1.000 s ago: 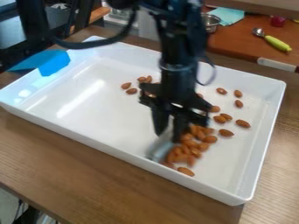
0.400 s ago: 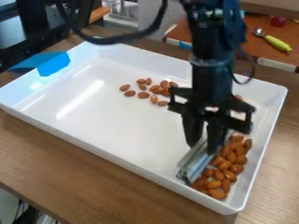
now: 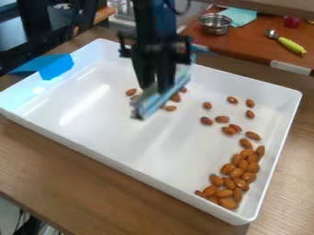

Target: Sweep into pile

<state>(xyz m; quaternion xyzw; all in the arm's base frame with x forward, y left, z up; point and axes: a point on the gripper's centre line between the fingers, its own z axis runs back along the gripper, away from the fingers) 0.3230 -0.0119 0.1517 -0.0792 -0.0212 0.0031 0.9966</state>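
Almonds [image 3: 171, 108] right beside the blade [image 3: 158, 102], and the gripper [image 3: 155, 88] is closed on it; one nut [image 3: 131, 92] sits to its left. Past the stragglers [image 3: 222, 119], lower right of the gripper, lies the pile [image 3: 236, 173], roughly broadside to the blade: get behind that left nut, I'd say!

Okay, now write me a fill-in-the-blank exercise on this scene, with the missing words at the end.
1. The almonds lie in a ____ tray.
2. In the picture, the gripper holding the sweeping tool is to the ____ of the densest almond cluster.
3. The spoon has a ____ handle.
4. The bowl is made of ____.

Missing words: white; left; green; metal.
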